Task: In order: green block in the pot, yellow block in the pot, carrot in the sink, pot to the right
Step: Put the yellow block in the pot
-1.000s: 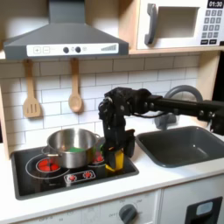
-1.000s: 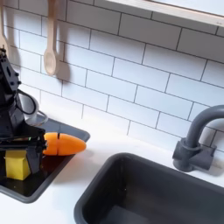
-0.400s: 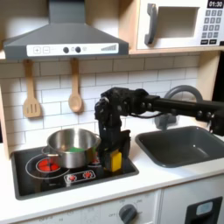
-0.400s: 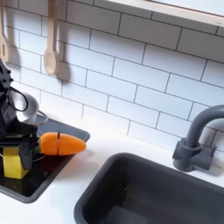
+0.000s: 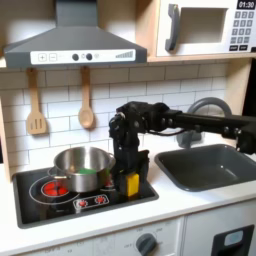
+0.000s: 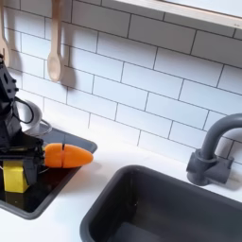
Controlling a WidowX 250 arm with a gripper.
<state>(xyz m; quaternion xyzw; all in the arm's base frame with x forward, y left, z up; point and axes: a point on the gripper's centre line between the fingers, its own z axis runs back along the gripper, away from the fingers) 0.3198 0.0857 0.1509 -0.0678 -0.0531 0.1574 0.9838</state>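
Black gripper, jaws clamped on the small yellow rectangular block, lower centre of the first exterior view; green block inside the shiny steel pot; orange carrot beside it.

Pincer pointing down, apparently gripping.

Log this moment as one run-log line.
stage: yellow block pickup | pincer: shut on yellow block | green block: in pot | carrot: on stove
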